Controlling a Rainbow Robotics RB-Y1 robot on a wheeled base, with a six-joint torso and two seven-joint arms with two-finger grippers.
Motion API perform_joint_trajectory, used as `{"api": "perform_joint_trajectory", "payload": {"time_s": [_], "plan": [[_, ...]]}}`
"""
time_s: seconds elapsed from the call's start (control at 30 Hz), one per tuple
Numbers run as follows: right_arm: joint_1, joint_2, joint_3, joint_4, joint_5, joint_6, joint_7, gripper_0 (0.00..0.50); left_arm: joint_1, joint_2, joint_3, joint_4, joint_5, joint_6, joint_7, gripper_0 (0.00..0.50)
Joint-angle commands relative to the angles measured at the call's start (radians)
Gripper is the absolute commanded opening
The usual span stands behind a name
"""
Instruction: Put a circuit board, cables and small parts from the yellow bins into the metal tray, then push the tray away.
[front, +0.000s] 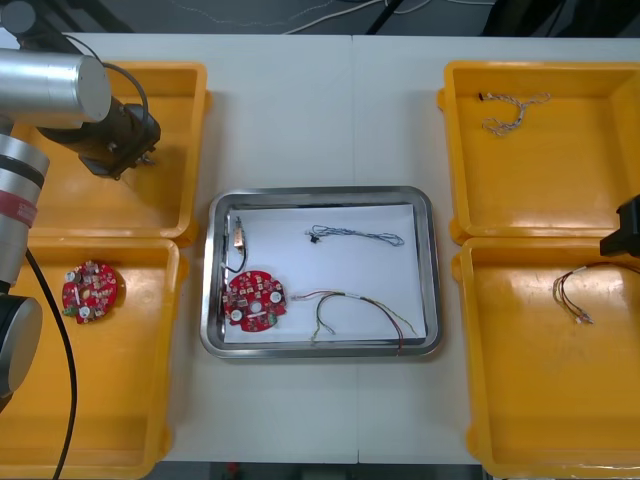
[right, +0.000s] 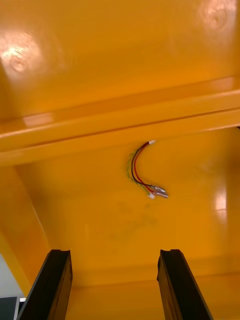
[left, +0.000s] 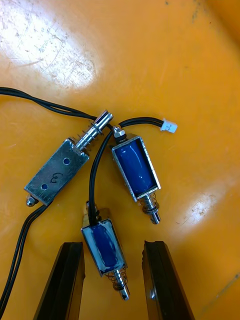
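Left gripper (left: 112, 245) hangs in the far left bin (front: 185, 120), fingers wide, straddling one of three metal parts (left: 102, 247) without closing on it. A spare board (front: 92, 292) lies in the near left bin (front: 150, 400). The tray (front: 432, 260) holds a board (front: 255, 300) by its near left corner, plus cables (front: 355, 236). Right gripper (right: 115, 257), wide and empty, is over the near right bin (right: 100, 225), whose red-yellow cable (right: 142, 172) lies near the far edge.

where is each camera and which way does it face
front view: above the arms, steeply down at metal tray and yellow bins; left arm shows
left wrist view: on left wrist, facing small metal parts; left gripper open
right wrist view: on right wrist, facing red and yellow cable; right gripper open
shared: front and right wrist both show that cable
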Motion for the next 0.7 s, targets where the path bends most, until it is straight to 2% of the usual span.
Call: {"api": "perform_joint_trajectory", "payload": {"time_s": [0.03,0.13,0.17,0.37,0.4,0.63,0.67,0.7], "plan": [[0.050,-0.047,-0.044,-0.031,0.011,0.004,0.131,0.500,0.010,-0.012,-0.004,-0.011,-0.017,-0.021,0.006,0.333],[0.078,-0.047,-0.056,-0.036,0.010,0.004,0.151,0.500,0.015,-0.012,-0.004,-0.011,-0.022,-0.021,0.003,0.269],[0.087,-0.047,-0.059,-0.039,0.008,0.004,0.152,0.500,0.015,-0.012,-0.004,-0.009,-0.023,-0.021,0.002,0.266],[0.167,-0.047,-0.074,-0.083,0.008,-0.049,0.157,0.500,0.026,-0.012,-0.008,-0.009,-0.040,-0.021,-0.005,0.267],[0.176,-0.047,-0.076,-0.091,0.010,-0.054,0.157,0.500,0.029,-0.012,-0.012,-0.009,-0.043,-0.025,-0.005,0.285],[0.193,-0.036,-0.079,-0.097,0.017,-0.055,0.146,0.500,0.044,-0.012,-0.027,-0.009,-0.056,-0.034,-0.005,0.287],[0.197,-0.033,-0.079,-0.097,0.022,-0.055,0.145,0.500,0.047,-0.012,-0.030,-0.009,-0.056,-0.034,-0.006,0.236],[0.199,-0.028,-0.079,-0.097,0.022,-0.055,0.143,0.500,0.050,-0.012,-0.031,-0.009,-0.056,-0.034,-0.006,0.154]]}}
